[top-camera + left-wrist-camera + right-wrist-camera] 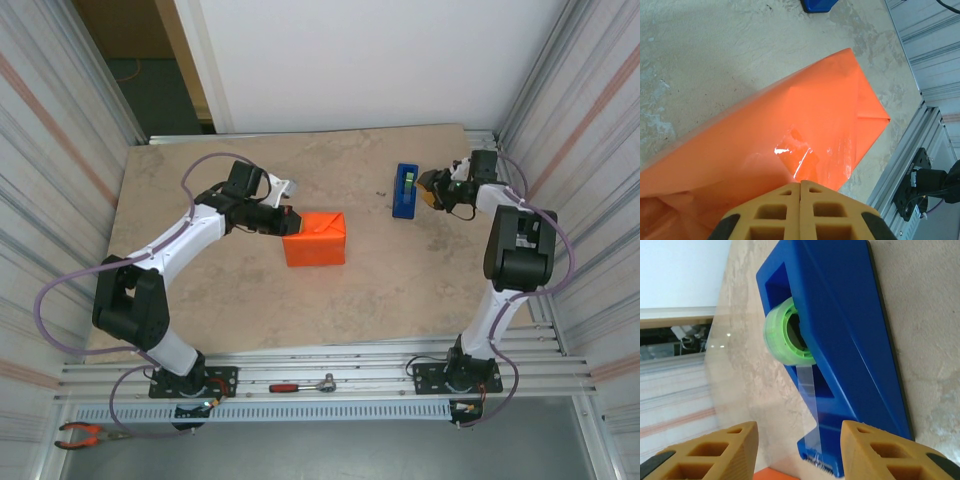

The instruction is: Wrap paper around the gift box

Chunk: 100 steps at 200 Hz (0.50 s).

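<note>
The orange paper [315,238] is folded around a box shape at the table's middle, and the gift box itself is hidden beneath it. My left gripper [288,222] is shut, its tips resting against the package's left side. In the left wrist view the closed fingertips [801,184] touch the paper [790,125] just below a shiny strip of clear tape [801,155]. At the back right, my right gripper [432,188] stands open beside the blue tape dispenser [405,190]. The right wrist view has the gripper [799,435] open before the dispenser [850,325], with nothing between its fingers.
A green tape roll [787,332] sits in the dispenser, its clear strip [807,390] running down to the cutter. A red-handled tool [300,384] lies on the front rail and orange pliers [85,433] at the lower left. Ribbed metal walls close in both sides.
</note>
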{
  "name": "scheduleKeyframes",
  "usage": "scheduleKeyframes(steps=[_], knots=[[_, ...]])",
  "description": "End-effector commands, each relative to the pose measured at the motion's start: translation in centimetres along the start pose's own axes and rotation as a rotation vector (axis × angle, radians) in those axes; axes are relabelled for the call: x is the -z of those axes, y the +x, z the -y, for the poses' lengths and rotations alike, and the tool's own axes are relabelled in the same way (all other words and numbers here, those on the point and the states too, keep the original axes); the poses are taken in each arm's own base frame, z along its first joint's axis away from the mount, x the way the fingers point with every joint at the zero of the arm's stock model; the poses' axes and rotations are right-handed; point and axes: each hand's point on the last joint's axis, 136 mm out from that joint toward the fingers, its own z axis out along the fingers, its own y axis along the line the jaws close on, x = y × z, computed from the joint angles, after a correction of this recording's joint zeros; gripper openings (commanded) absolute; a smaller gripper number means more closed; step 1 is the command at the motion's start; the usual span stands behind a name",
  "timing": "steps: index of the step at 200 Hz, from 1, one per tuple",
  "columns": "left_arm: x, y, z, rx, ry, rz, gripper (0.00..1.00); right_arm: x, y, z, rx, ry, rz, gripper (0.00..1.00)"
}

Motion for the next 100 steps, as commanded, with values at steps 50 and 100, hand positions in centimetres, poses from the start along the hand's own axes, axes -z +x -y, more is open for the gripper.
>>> scheduleKeyframes(steps=[50,100], knots=[[-1.0,2.8,-1.3,0.028,-0.042,-0.086,0.03,-2.2,0.8,-0.3,0.044,-0.021,-0.063,0.34],[-1.0,2.9,-1.3,0.027,-0.04,-0.087,0.03,-3.3,1.5,0.2,0.047,-0.002,-0.097,0.33]])
